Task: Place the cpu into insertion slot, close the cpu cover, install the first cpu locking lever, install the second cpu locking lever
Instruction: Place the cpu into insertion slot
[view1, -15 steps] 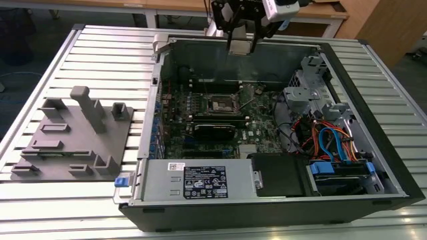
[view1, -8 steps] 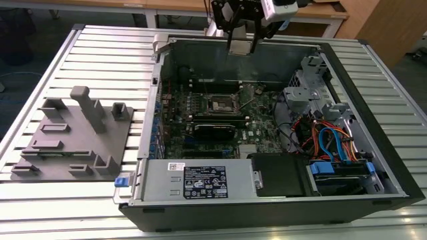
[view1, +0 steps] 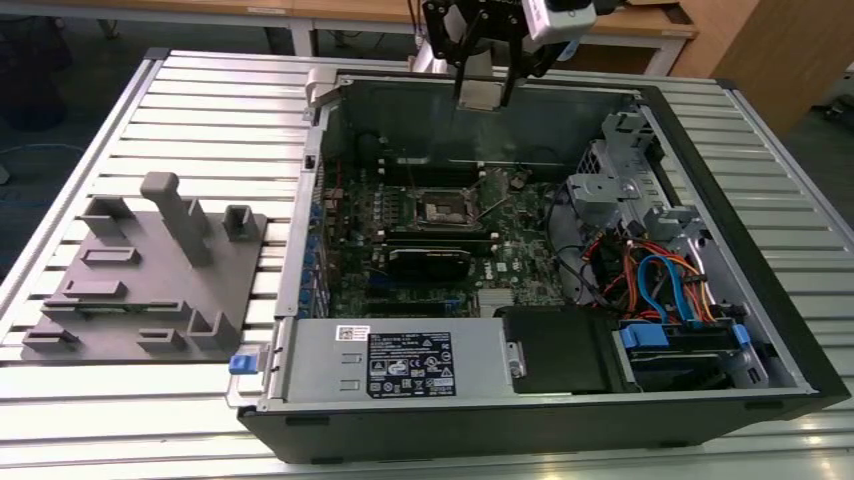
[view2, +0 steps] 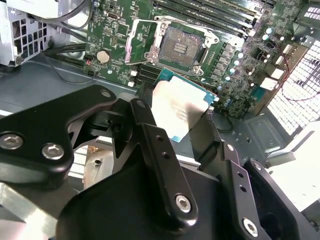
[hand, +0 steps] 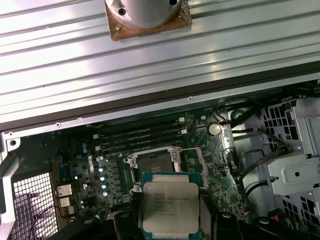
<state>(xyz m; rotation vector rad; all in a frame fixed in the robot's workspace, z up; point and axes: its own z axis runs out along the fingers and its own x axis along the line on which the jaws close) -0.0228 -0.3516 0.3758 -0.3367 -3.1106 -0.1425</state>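
Note:
My gripper (view1: 483, 95) hangs above the far wall of the open computer case, shut on the cpu (view1: 482, 98). In both wrist views the cpu (view2: 182, 107) (hand: 171, 205) is a flat square chip with a grey metal top, pinched by its edges between the black fingers (view2: 150, 135). The insertion slot (view1: 445, 207) (view2: 182, 45) (hand: 156, 162) lies bare on the green board, below the chip and apart from it. The cpu cover (view2: 142, 42) stands swung open at one side of the slot in the second wrist view.
A grey power-supply box (view1: 387, 365) fills the case's near side. A drive cage with orange and blue cables (view1: 667, 280) sits on the exterior view's right. A grey fixture block (view1: 147, 270) rests on the slatted table (view1: 200, 120). Long memory slots (hand: 140, 135) run beside the slot.

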